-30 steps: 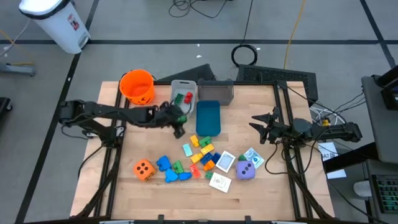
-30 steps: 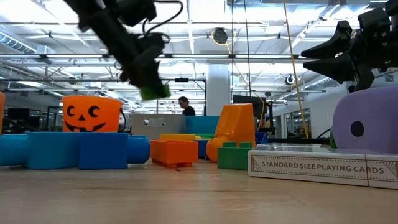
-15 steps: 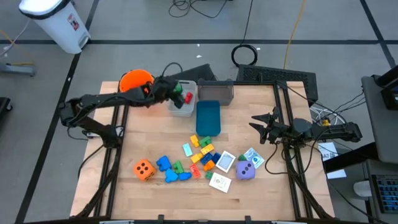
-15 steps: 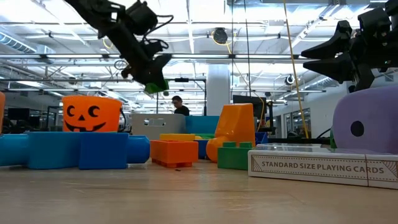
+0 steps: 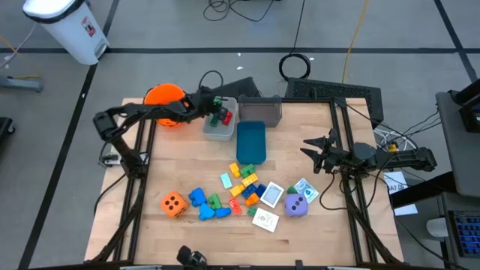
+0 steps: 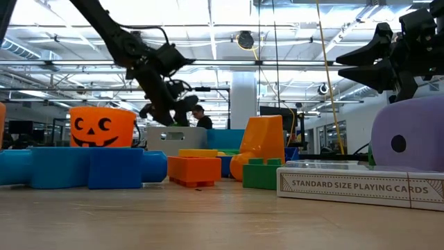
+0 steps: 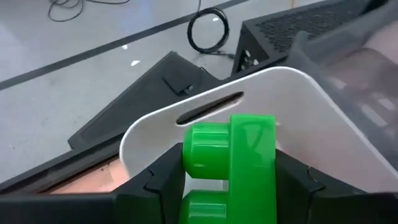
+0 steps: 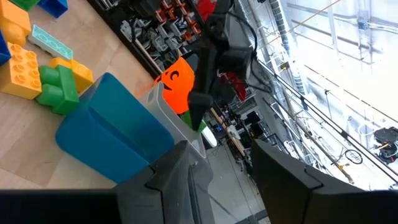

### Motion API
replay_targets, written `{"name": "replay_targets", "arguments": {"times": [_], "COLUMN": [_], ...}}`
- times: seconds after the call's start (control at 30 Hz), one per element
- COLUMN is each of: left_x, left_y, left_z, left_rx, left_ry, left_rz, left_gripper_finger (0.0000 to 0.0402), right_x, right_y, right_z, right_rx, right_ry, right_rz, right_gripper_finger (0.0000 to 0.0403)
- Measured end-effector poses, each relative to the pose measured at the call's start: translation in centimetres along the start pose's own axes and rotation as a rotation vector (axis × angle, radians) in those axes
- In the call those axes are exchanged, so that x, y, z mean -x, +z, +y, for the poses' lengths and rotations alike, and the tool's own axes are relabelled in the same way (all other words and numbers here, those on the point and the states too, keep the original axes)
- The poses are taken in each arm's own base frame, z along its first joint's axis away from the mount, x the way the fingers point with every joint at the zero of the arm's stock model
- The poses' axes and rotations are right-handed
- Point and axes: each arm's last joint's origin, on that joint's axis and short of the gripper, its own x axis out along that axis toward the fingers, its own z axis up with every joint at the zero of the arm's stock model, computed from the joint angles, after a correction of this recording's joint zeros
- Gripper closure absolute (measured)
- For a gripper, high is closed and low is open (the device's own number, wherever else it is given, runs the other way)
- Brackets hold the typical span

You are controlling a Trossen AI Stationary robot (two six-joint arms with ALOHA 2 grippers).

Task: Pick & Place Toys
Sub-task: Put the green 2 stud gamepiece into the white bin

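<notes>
Green block: clamped between the fingers of the left gripper, held in the air over the white bin at the tabletop's far side. A red toy lies in that bin.

Neighbours: pumpkin bucket just left of the white bin; blue bin just right of it; grey bin behind the blue one.

Remaining toys, near side: orange die, blue blocks, mixed blocks, cards, purple die.

Right gripper: above the tabletop's right edge, fingers spread apart, holding nothing.
</notes>
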Motion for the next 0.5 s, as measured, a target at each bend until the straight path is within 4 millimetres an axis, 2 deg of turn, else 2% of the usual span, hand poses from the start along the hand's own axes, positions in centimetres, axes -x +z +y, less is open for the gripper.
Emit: {"name": "replay_targets", "arguments": {"times": [0.1,0.3,0.5], "left_x": [-1.0,-2.2,-3.0], "left_y": [-0.3,-1.0,-1.4], "left_z": [0.3,0.6,0.4], "left_rx": [0.025,0.023,0.023], "left_ry": [0.017,0.045,0.04], "left_rz": [-0.011,0.017,0.011], "left_gripper_finger": [0.0225,0.0198,0.0213], "right_x": [0.0,0.0,0.0], "right_y": [0.0,0.0,0.0], "right_z": [0.0,0.0,0.0], "right_rx": [0.0,0.0,0.0], "right_ry": [0.0,-0.001,-0.001], "right_rz": [0.0,0.0,0.0], "right_gripper_finger": [0.0234,0.0234,0.0234]}}
